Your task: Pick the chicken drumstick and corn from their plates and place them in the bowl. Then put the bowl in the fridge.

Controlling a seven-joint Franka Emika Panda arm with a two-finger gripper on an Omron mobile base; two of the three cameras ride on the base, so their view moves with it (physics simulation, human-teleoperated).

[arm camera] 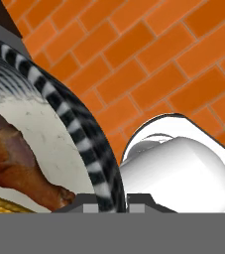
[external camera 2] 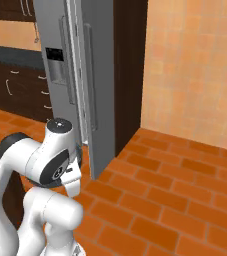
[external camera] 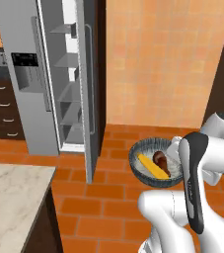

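Hand view puts the bowl's (arm camera: 79,134) striped rim running straight down between the two finger tips at the bottom edge, so the pincer (arm camera: 105,204) looks clamped on that rim, one tip inside the wall and one outside. The tips themselves are nearly cut off by the frame, so I judge the grip from the rim's position, not from seeing the pads press.

The step in hand, as I read it, is carrying the loaded bowl to the fridge (external camera: 29,79). A rim grip on a deep bowl with loose food is a lever grip: keep the bowl level, move slowly, and avoid any wrist roll, or the contents slide to one side and the bowl may twist in the tips. The fridge stands well ahead of the pincer and off to its left in the left base view, with its door (external camera: 91,94) swung open and edge-on toward the robot. The approach should clear that door edge before turning in, then enter above a glass shelf (external camera: 70,101) and lower onto it.

Inside the bowl, just beside the pincer, lie the drumstick (arm camera: 15,158) and the corn (external camera: 150,166), side by side and touching on the pale bottom. The bowl hangs over the brick floor (external camera: 98,207), close against the arm. The shelves appear bare.
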